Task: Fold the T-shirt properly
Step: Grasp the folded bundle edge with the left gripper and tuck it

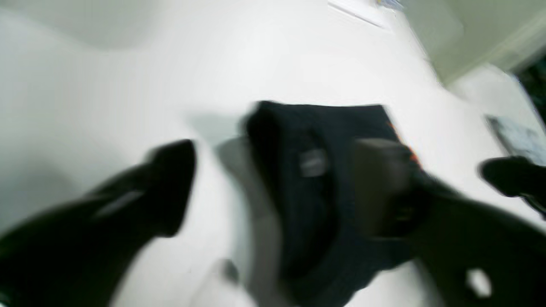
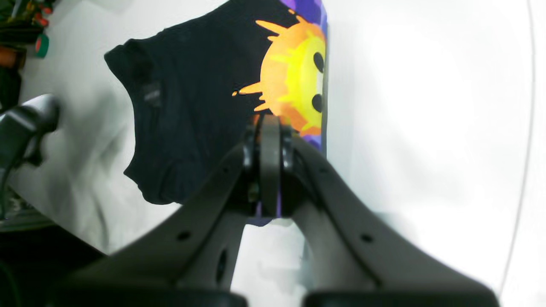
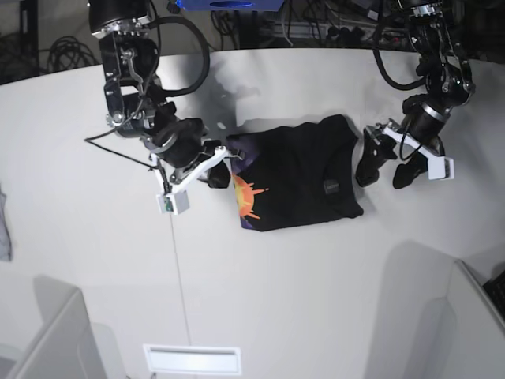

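A large white table [image 3: 300, 284] w/ a curved far edge fills most of the base view. Behind it, along the top of the frame, a dark floor area holds tangled black cables [image 3: 47, 47] and a blue object [image 3: 229, 4] at top center. A small grey cloth scrap [image 3: 4, 229] sits at the left edge. White panels [image 3: 55, 339] angle in at both lower corners. A pale rectangular slot [image 3: 192, 359] lies bottom center. Lighting is even, soft shadows.

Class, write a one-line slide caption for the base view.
Folded T-shirt on white table; left gripper open beside it, right gripper shut at its printed edge.
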Action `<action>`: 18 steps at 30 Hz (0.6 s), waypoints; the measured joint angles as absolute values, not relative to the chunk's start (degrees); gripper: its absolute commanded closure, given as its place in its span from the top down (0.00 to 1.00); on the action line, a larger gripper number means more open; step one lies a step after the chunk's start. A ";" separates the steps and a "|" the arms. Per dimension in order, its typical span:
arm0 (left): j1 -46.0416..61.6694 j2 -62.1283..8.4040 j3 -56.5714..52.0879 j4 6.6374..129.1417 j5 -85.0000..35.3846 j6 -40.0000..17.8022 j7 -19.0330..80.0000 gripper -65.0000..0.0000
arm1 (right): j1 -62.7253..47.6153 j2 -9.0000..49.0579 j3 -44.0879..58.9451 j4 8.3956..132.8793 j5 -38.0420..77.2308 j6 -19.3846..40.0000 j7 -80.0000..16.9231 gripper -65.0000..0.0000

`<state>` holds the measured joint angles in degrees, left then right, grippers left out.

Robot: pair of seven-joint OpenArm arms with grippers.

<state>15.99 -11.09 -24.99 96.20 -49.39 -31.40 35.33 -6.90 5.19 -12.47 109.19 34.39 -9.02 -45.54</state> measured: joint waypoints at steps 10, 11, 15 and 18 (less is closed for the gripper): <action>9.34 -10.81 -18.55 81.76 -48.90 -30.50 35.75 0.96 | -7.66 5.63 -12.47 109.93 34.50 -9.02 -45.45 0.00; 8.69 -10.68 -18.11 81.06 -48.95 -30.52 35.70 0.96 | -7.66 5.61 -12.47 109.93 34.50 -9.02 -45.45 0.00; 6.02 -10.90 -15.94 77.14 -49.23 -30.48 35.35 0.96 | -7.64 5.63 -12.47 109.93 34.50 -9.02 -45.41 0.00; 4.21 -10.96 -14.48 74.00 -49.80 -31.51 33.93 0.96 | -7.62 5.52 -12.47 109.93 34.52 -9.02 -45.39 0.00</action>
